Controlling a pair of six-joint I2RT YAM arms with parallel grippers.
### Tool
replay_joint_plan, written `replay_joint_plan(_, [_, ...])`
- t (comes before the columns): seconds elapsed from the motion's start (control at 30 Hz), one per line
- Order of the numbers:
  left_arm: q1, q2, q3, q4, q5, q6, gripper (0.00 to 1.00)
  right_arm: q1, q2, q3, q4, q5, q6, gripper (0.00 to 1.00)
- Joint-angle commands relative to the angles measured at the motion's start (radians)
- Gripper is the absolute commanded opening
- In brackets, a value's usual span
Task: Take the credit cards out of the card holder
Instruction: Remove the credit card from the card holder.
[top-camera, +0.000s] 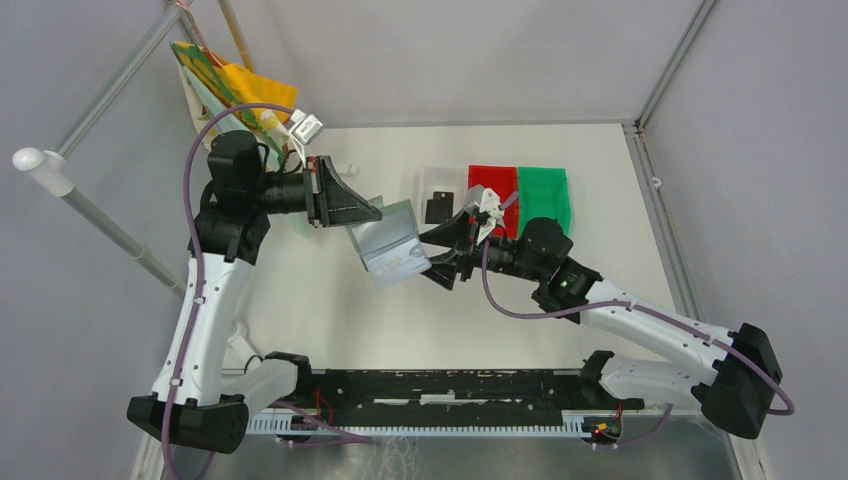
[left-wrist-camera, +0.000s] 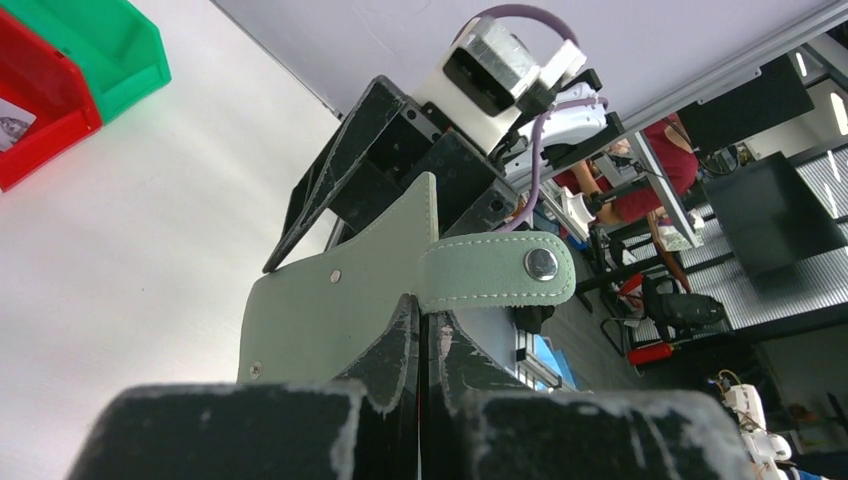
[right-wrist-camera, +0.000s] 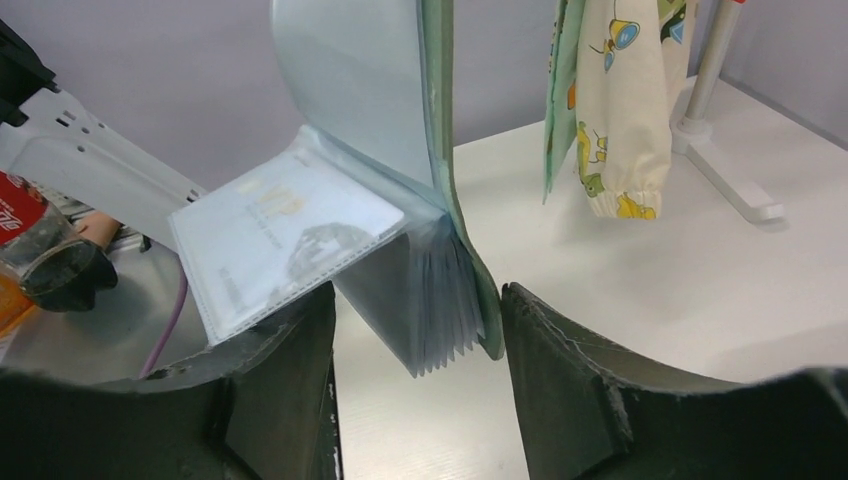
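Two claws at one item: left claw (top-camera: 368, 212) clenched on the cover edge of the grey-green folding card holder (top-camera: 395, 245), held above the white bench (top-camera: 330, 300). Right claw (right-wrist-camera: 415, 297) released, fingers straddling the clear plastic sleeves (right-wrist-camera: 440, 290); cover edge just beside one finger.

Tabletop (top-camera: 330, 310): white, matte
Bins, three, open-topped, side by side at the far side; in the top view, left to right: clear-white bin (top-camera: 445, 176), red bin (top-camera: 495, 176), green bin (top-camera: 545, 195)
Patterned cloth (top-camera: 235, 90): cream, yellow and green, cartoon prints, gathered cuff; hangs at the far left corner
White pole (top-camera: 90, 210): round-capped, slanting, left side
Stand foot (right-wrist-camera: 735, 180): white, flat on the tabletop near the cloth
Frame posts (top-camera: 670, 60): aluminium, against grey walls
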Motion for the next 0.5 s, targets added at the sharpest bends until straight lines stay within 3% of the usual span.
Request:
replay_joint_plan(0.0, [0.002, -0.007, 0.049, 0.124, 0.043, -0.117, 0.02, 0.008, -0.03, -0.019, 0.014, 0.031, -0.029, 0.71])
replay_joint_plan(0.1, [0.003, -0.005, 0.043, 0.144, 0.053, -0.148, 0.02, 0.008, -0.014, -0.049, 0.117, 0.016, 0.009, 0.76])
replay_joint_plan(0.3, [0.003, -0.004, 0.042, 0.158, 0.085, -0.171, 0.02, 0.007, 0.08, -0.05, 0.356, -0.089, 0.16, 0.76])
replay_joint_plan(0.47, [0.008, -0.018, 0.05, 0.137, 0.092, -0.133, 0.02, 0.006, 0.001, -0.026, 0.131, -0.155, 0.017, 0.83])
